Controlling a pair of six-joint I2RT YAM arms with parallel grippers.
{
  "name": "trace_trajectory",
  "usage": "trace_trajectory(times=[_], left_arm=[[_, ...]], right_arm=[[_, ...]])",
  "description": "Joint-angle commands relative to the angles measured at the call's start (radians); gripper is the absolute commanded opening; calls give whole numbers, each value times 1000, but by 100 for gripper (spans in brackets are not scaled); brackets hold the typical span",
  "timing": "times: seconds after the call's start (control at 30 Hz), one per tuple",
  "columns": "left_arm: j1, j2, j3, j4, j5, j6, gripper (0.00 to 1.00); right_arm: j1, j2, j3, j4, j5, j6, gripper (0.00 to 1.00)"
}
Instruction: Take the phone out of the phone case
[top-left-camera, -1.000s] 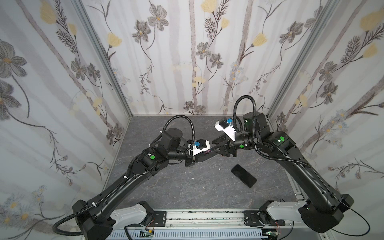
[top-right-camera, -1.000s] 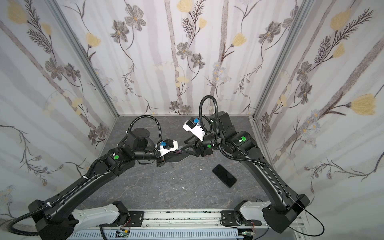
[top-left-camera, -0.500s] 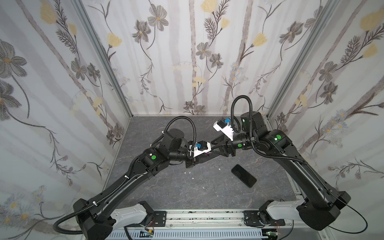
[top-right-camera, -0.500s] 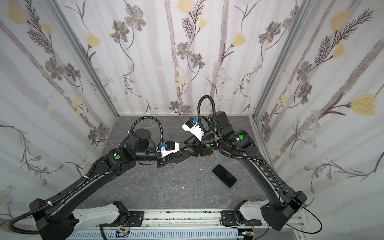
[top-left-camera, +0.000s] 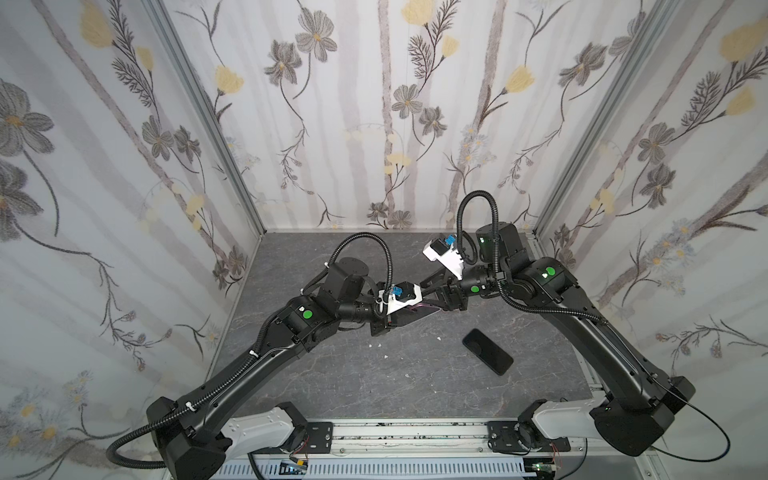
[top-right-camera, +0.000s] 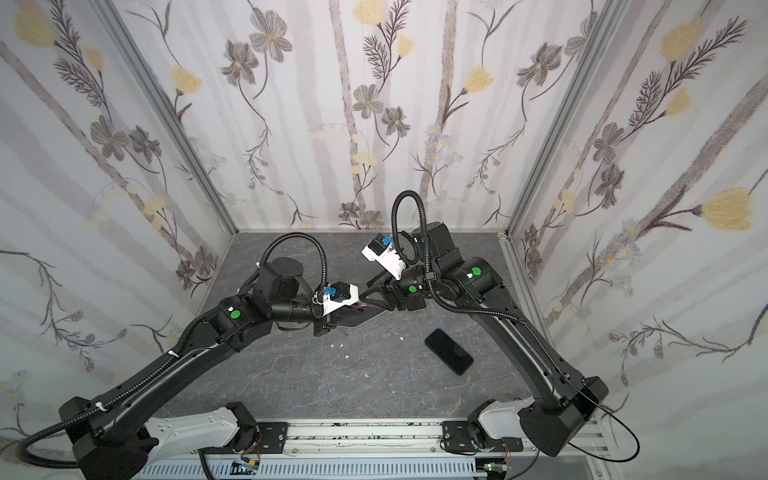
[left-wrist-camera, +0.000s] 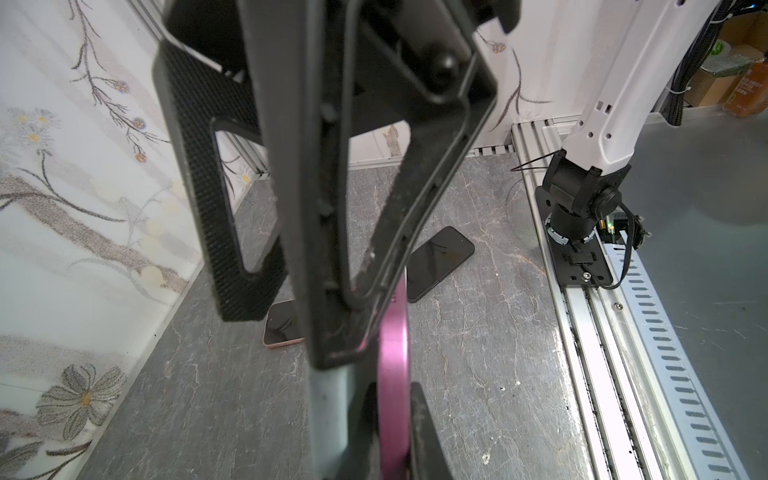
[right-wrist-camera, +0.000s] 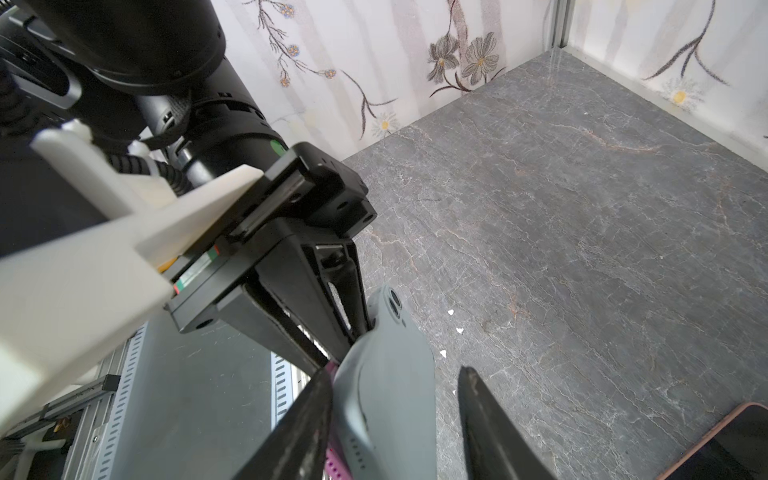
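Above the table's middle my left gripper (top-left-camera: 415, 315) is shut on the purple phone (left-wrist-camera: 392, 374), whose edge runs between its fingers. The grey phone case (right-wrist-camera: 386, 374) still covers the phone's back and bulges away from it beside one left finger (left-wrist-camera: 419, 424). My right gripper (right-wrist-camera: 395, 399) stands open around the case's other end: one finger (right-wrist-camera: 307, 419) lies against the phone and case, while a gap separates the other from the case. In both top views the phone and case (top-right-camera: 358, 314) bridge the two grippers.
A black phone (top-left-camera: 487, 351) (top-right-camera: 449, 351) lies flat on the grey table to the right of middle. Behind the fingers in the left wrist view is a pink-rimmed phone (left-wrist-camera: 282, 326), which also shows in the right wrist view (right-wrist-camera: 731, 444). Small white crumbs (top-left-camera: 378, 345) dot the table.
Both grippers have stayed together at the phone with only slight shifts. The right wrist has edged a little to the left. The left grip is unchanged.
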Motion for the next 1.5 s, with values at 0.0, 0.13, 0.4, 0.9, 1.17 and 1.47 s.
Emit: trace_trajectory(times=[0.0, 0.13, 0.4, 0.9, 1.17, 1.47], left_arm=[[-1, -2, 15, 51, 26, 14, 0], [-1, -5, 17, 51, 23, 14, 0], [-2, -8, 27, 53, 41, -1, 0], [-2, -4, 21, 56, 12, -19, 0], [-2, -5, 28, 69, 42, -53, 0], [-3, -15, 39, 112, 134, -86, 0]], right_arm=[[-1, 12, 3, -33, 47, -32, 48], [0, 23, 3, -62, 0, -81, 47], [1, 31, -31, -62, 51, -89, 45], [0, -12, -63, -19, -41, -81, 16], [0, -51, -85, 35, -8, -62, 0], [-11, -61, -89, 96, 43, 9, 0]])
